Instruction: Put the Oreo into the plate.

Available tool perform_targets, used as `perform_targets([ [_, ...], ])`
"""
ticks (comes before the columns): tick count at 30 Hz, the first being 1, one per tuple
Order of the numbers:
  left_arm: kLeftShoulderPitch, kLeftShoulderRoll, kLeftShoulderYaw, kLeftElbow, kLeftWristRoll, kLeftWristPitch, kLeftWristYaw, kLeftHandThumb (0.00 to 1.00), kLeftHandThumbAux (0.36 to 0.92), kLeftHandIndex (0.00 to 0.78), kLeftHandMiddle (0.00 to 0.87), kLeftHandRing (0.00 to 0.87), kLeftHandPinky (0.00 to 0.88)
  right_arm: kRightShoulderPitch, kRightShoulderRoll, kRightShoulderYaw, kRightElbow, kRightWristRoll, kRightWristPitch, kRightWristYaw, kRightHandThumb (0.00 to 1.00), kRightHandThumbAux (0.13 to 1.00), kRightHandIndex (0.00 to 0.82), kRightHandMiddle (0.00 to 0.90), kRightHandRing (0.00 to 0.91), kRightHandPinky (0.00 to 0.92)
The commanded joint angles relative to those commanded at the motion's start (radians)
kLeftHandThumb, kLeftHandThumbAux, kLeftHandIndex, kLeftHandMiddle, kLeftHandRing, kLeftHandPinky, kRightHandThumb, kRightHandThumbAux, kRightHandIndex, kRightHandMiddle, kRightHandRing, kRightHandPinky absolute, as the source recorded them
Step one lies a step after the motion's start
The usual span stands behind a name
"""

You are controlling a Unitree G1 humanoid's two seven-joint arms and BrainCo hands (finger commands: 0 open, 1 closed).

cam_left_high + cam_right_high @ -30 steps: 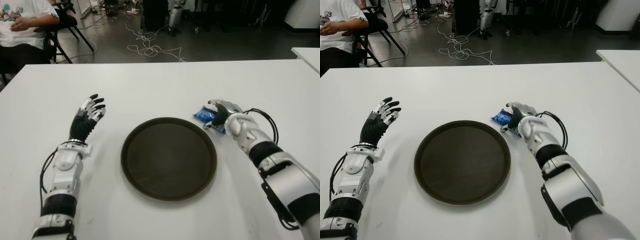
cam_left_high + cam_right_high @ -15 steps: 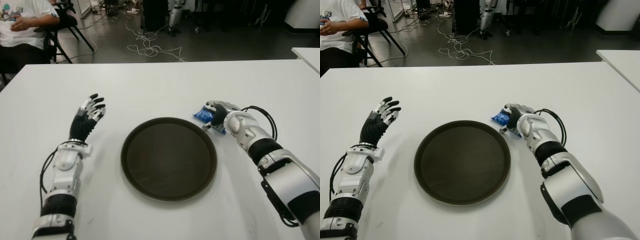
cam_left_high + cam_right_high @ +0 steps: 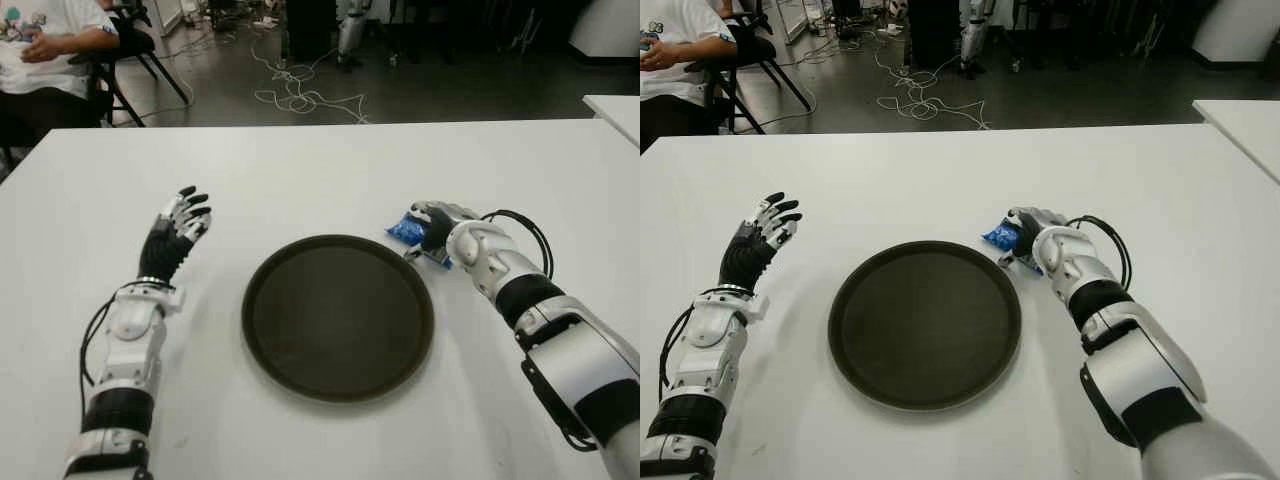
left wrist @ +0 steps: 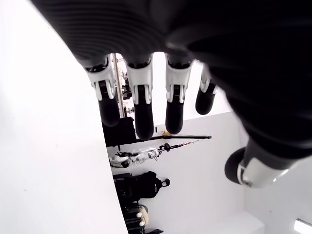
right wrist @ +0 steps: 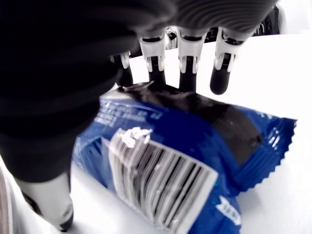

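The Oreo (image 3: pixel 403 230) is a blue packet lying on the white table (image 3: pixel 320 170), just off the far right rim of the round dark plate (image 3: pixel 338 316). My right hand (image 3: pixel 432 222) lies over the packet from the right. In the right wrist view its fingers (image 5: pixel 187 73) stretch out across the Oreo (image 5: pixel 185 161), tips on the packet's far side, while the thumb stands apart on the near side. The hand is open, not closed on the packet. My left hand (image 3: pixel 178 225) shows left of the plate, open with fingers (image 4: pixel 141 97) spread and nothing in it.
A seated person (image 3: pixel 45 40) and a chair are beyond the table's far left corner. Cables (image 3: pixel 300 95) lie on the floor behind the table. A second white table (image 3: pixel 615 105) shows at the right edge.
My right hand has shifted slightly left and settled over the Oreo packet. The left hand and the plate have not moved.
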Motion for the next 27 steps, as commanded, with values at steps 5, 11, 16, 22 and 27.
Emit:
perform_targets([
  [5, 0.001, -0.003, 0.000, -0.004, -0.004, -0.001, -0.008, 0.247, 0.569, 0.076, 0.172, 0.159, 0.140, -0.004, 0.003, 0.005, 0.006, -0.004, 0.016, 0.008, 0.000, 0.769, 0.078, 0.161, 0.143, 0.134],
  [11, -0.002, -0.004, 0.004, 0.002, -0.005, 0.000, -0.005, 0.245, 0.565, 0.087, 0.181, 0.170, 0.156, -0.009, 0.011, 0.004, 0.008, -0.002, 0.050, 0.011, 0.000, 0.763, 0.083, 0.161, 0.142, 0.127],
  [16, -0.001, -0.003, 0.002, -0.005, -0.005, -0.001, -0.009, 0.247, 0.562, 0.078, 0.166, 0.159, 0.147, -0.014, 0.015, 0.008, 0.006, -0.004, 0.078, 0.018, 0.000, 0.767, 0.086, 0.160, 0.140, 0.120],
  [22, -0.001, -0.001, 0.002, -0.001, 0.000, -0.003, -0.006, 0.247, 0.570, 0.085, 0.175, 0.167, 0.166, -0.016, 0.021, 0.020, -0.006, -0.010, 0.128, 0.013, 0.000, 0.772, 0.096, 0.162, 0.137, 0.100],
  [27, 0.001, 0.000, 0.002, -0.005, 0.002, -0.002, -0.005, 0.237, 0.570, 0.092, 0.185, 0.175, 0.169, -0.013, 0.020, 0.030, -0.016, -0.012, 0.141, 0.014, 0.000, 0.807, 0.103, 0.169, 0.139, 0.111],
])
